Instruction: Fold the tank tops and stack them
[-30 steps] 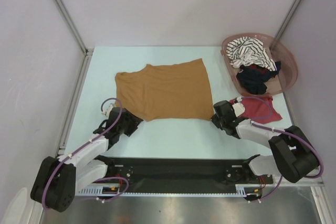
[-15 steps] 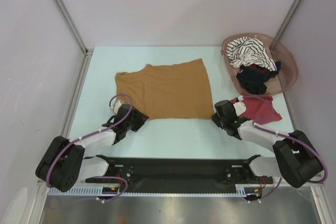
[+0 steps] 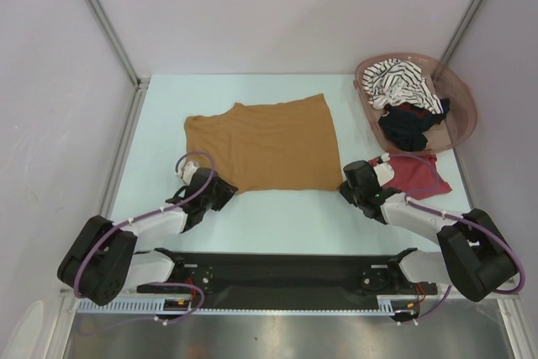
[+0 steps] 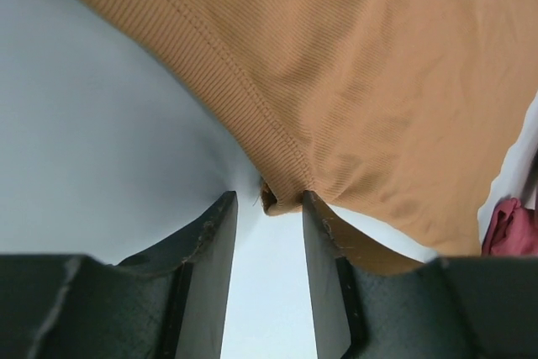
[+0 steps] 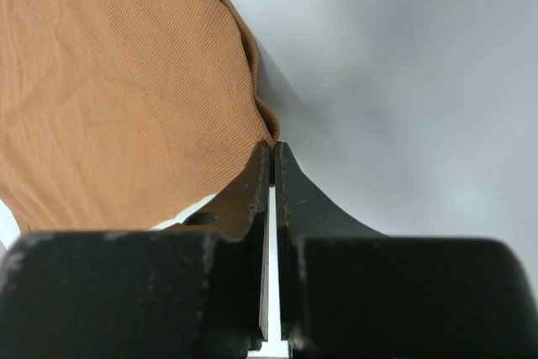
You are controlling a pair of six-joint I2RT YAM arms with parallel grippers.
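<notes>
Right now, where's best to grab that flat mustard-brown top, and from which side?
Grip the mustard-brown tank top by its near-left corner, coming low from the near edge. It lies flat, so only its jutting corners can be pinched; the left gripper brackets this one, open.

Table [image 3: 160, 124] lies open at left (basket [image 3: 465, 105] blocks far-right corner).

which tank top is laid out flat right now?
The mustard-brown tank top, spread open mid-table. The dark red one is a smaller bundle beside the basket; the striped one and the black one are bunched inside it.
</notes>
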